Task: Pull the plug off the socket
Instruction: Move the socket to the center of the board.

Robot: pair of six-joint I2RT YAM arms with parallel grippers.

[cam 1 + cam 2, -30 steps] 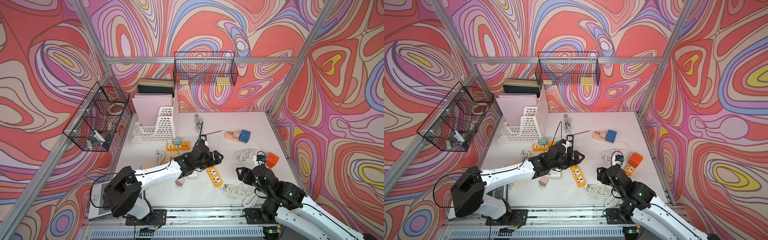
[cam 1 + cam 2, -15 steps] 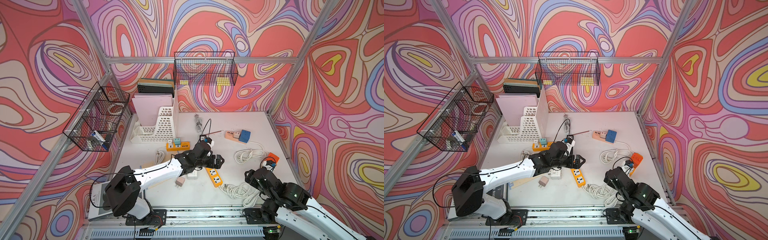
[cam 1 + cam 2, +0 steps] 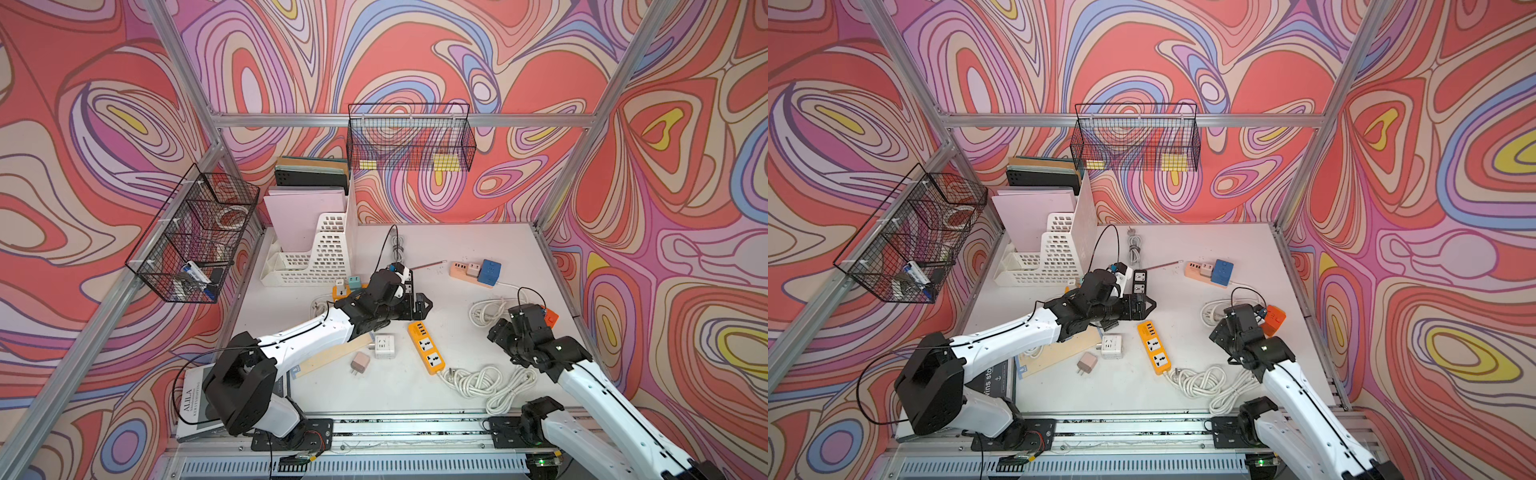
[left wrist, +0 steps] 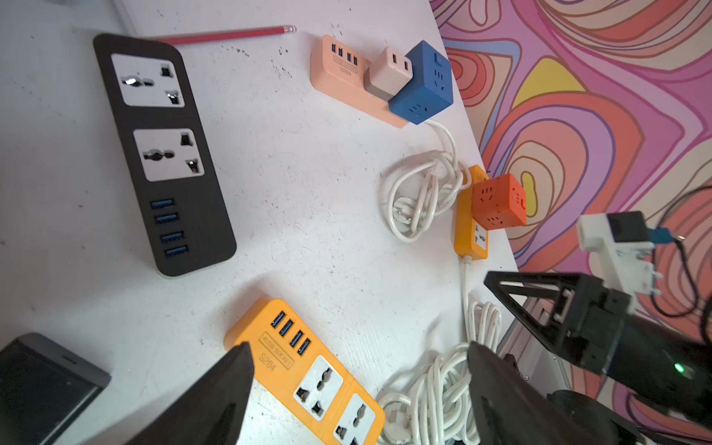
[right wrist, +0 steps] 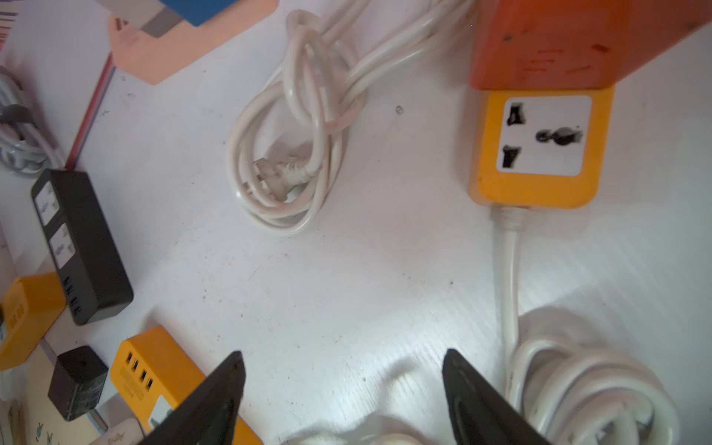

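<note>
While left claw (image 4: 358, 346) and right claw (image 5: 343, 353) gape empty, white table (image 3: 457, 249) strewn with power strips (image 3: 426, 347), swirl-patterned walls (image 3: 415, 62)

My two arms look alike: the left arm (image 3: 307, 336) and right arm (image 3: 594, 399) wear white shells between bulky black joints. A thin black cable (image 3: 173, 390) loops off each. The pincer fingers (image 4: 215, 397) are black wedges, and a green light (image 4: 679, 368) glows on the right wrist.
</note>
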